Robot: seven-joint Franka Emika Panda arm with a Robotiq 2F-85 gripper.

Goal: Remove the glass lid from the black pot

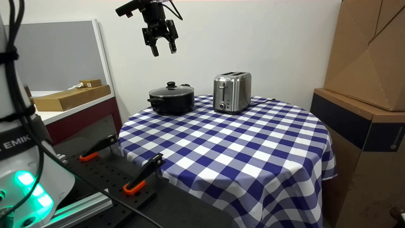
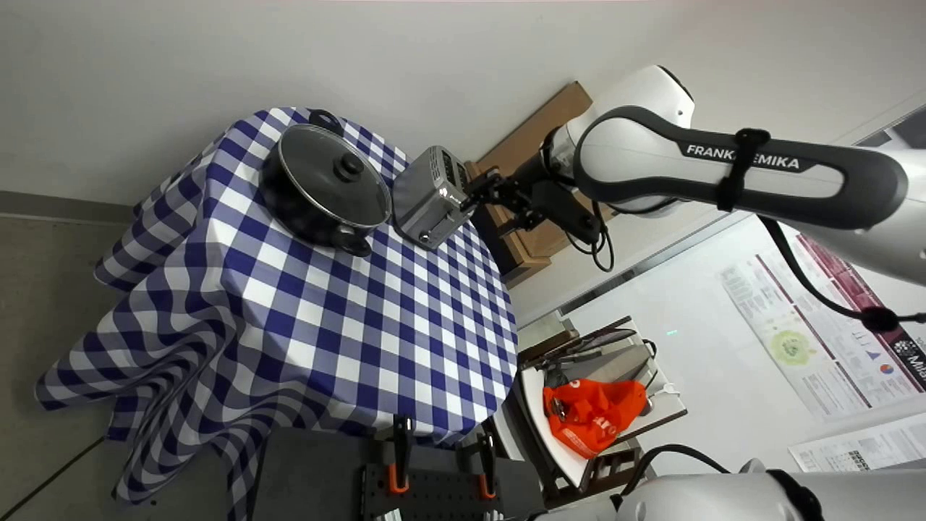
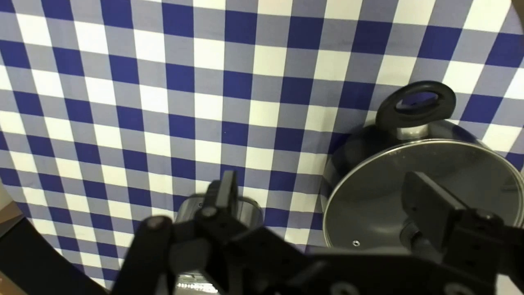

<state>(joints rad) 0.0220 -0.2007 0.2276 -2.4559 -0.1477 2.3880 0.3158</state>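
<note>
The black pot [image 1: 174, 105] stands on the checked cloth, and it also shows in an exterior view [image 2: 286, 206] and in the wrist view [image 3: 351, 157]. The glass lid [image 1: 180, 91] with a dark centre knob lies on top of the pot, and it also shows in an exterior view [image 2: 315, 166] and in the wrist view [image 3: 376, 196]. My gripper [image 1: 164, 50] is open and empty, high above the pot, fingers pointing down. It also shows in the wrist view [image 3: 320, 182], where the right finger partly covers the lid and knob. In an exterior view the gripper [image 2: 485, 215] appears in front of the toaster's edge.
A silver toaster [image 1: 232, 93] stands beside the pot, and it also shows in an exterior view [image 2: 427, 195]. The table [image 1: 234, 139] has a blue and white cloth. Cardboard boxes [image 1: 357, 63] stand beyond it. Black clamps [image 1: 144, 172] sit by the table's near edge.
</note>
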